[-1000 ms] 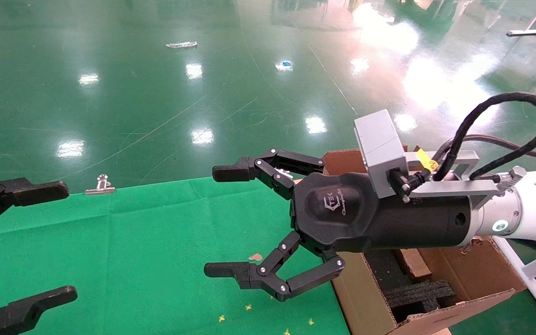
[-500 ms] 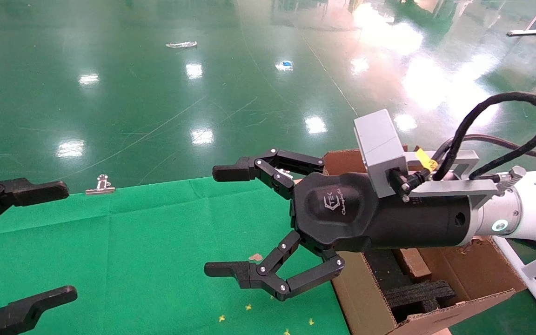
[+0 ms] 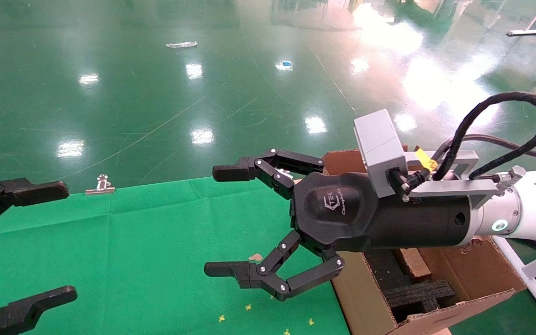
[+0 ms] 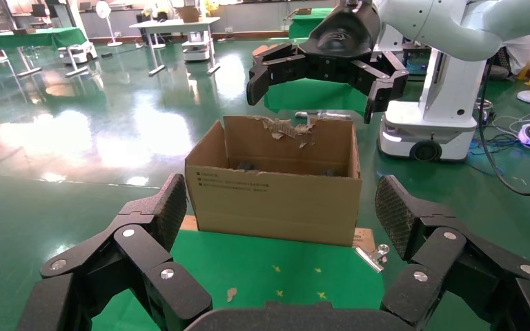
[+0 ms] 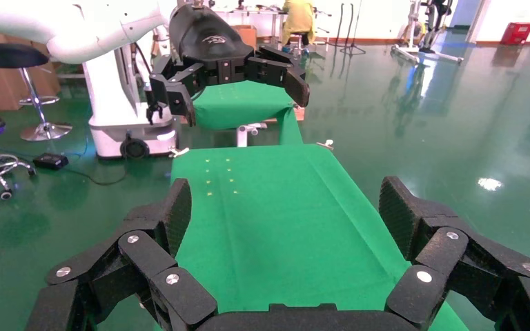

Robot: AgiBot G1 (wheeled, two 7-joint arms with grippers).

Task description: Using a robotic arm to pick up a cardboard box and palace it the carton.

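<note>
Green-clothed table (image 3: 133, 251), carton (image 3: 477, 279) at its edge. My right gripper (image 3: 231, 221): fingers wide, empty, beside carton. Left gripper (image 3: 40, 242): wide, empty, well apart. Small cardboard box (image 3: 412, 263): apparently inside carton already; confirm before reaching.

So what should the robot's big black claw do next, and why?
Probably draw the right gripper back to rest. It hangs open and holds nothing above the green cloth, beside the carton, and a small brown slab that looks like the cardboard box already lies inside by the black foam. The left gripper waits open at the cloth's left edge.
</note>
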